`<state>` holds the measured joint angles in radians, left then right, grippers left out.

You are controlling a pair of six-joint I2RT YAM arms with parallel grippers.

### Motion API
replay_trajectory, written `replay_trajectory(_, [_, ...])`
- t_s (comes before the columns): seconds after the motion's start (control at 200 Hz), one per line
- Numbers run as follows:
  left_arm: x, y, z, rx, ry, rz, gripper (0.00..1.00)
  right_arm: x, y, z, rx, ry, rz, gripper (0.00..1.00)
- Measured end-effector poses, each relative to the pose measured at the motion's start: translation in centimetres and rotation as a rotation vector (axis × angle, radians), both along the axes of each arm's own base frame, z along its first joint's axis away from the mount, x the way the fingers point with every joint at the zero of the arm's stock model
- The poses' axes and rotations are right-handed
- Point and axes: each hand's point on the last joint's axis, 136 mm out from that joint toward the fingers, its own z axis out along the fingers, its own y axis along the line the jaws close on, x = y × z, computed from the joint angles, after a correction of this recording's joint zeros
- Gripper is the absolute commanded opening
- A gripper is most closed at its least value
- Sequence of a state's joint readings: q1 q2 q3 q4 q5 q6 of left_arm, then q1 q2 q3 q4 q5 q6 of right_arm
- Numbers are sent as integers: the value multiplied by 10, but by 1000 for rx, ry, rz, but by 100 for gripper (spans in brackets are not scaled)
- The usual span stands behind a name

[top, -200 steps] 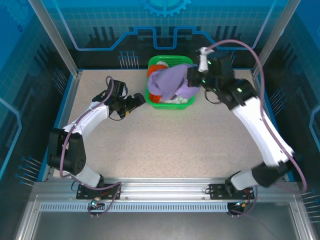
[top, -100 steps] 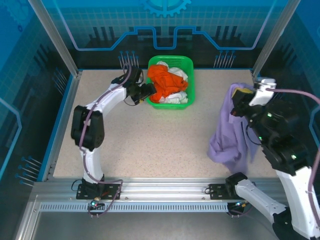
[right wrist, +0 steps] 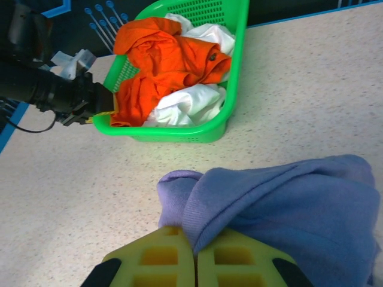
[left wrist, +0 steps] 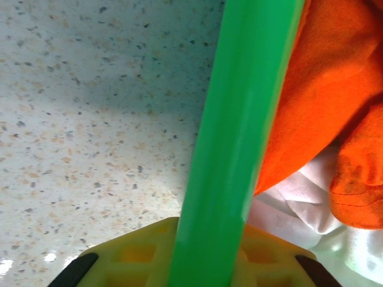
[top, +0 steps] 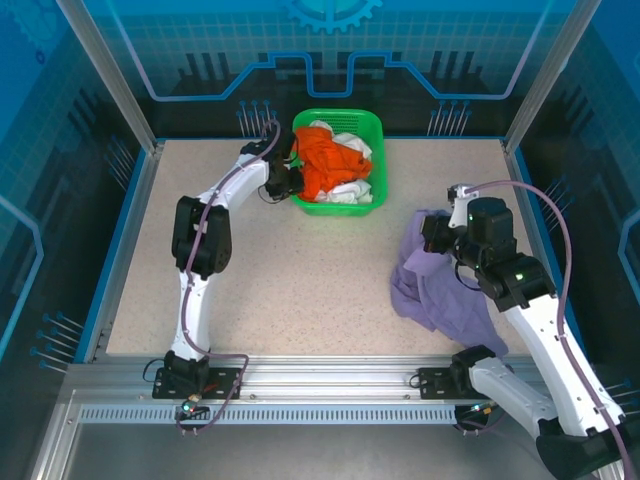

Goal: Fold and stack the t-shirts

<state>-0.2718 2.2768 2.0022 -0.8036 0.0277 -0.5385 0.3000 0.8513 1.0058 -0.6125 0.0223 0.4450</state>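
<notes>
T-shirts are in two places on the speckled table [top: 300, 280]: one on its right side, the others in a basket at the far middle.

Lavender t-shirt [top: 440, 295] is the biggest piece of cloth. It lies crumpled on the right part of the table, well apart from the basket. Its upper end is lifted off the surface, and the rest spreads down toward the near edge.

Next comes the green basket [top: 340, 208], which stands upright at the back edge. Inside it, the orange t-shirt [top: 325, 165] is bunched on top and fills the left and middle part. The white t-shirt [right wrist: 185, 107] lies under and beside it, showing at the front and at the far corner.

Right gripper [right wrist: 195, 239] is clenched on a fold of the lavender t-shirt. Its two yellow fingers meet, with the cloth pinched between them.

Left gripper [top: 290, 183] is at the left wall of the basket. In the left wrist view the green rim passes between its fingers with no gap on either side, so it clamps the rim.
</notes>
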Motion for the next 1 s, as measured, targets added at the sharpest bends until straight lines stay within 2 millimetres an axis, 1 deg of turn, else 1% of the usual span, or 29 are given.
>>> replay_trajectory(0.095, [-1, 17, -2, 17, 3, -5, 0, 2, 7, -3, 23, 5, 22, 0])
replay_trajectory(0.15, [-5, 35, -2, 26, -1, -3, 0, 4, 11, -6, 29, 5, 35, 0])
replay_trajectory(0.2, [-11, 55, 0, 36, -3, 9, 0, 4, 14, -7, 35, 7, 44, 0])
replay_trajectory(0.3, [-25, 110, 6, 73, -13, 50, 0, 7, 19, -11, 50, 6, 55, 0])
replay_trajectory(0.405, [-45, 178, 11, 161, -26, 121, 0, 12, 26, -18, 61, 9, 71, 0])
replay_trajectory(0.445, [-54, 202, 12, 190, -28, 158, 3, 14, 30, -22, 60, 15, 80, 0])
replay_trajectory(0.55, [-75, 259, 17, 238, -19, 265, 23, 20, 41, -33, 56, 41, 105, 0])
replay_trajectory(0.57, [-77, 268, 17, 246, -18, 283, 29, 21, 43, -36, 54, 47, 109, 0])
replay_trajectory(0.605, [-81, 286, 18, 268, -17, 312, 46, 23, 46, -39, 53, 55, 117, 0])
replay_trajectory(0.655, [-87, 311, 16, 321, -1, 363, 62, 26, 50, -43, 50, 67, 124, 0])
replay_trajectory(0.7, [-95, 329, 14, 361, 21, 405, 76, 28, 52, -46, 50, 74, 130, 0])
replay_trajectory(0.76, [-101, 345, 12, 406, 48, 438, 87, 29, 55, -49, 51, 83, 137, 0])
replay_trajectory(0.835, [-101, 353, 15, 437, 72, 477, 91, 30, 57, -51, 49, 88, 142, 0])
replay_trajectory(0.87, [-98, 355, 20, 448, 76, 493, 92, 29, 58, -51, 50, 89, 145, 0])
replay_trajectory(0.945, [-89, 356, 42, 478, 55, 536, 92, 28, 59, -51, 49, 89, 151, 0])
replay_trajectory(1.0, [-81, 347, 66, 515, 19, 549, 93, 28, 60, -51, 49, 89, 155, 0])
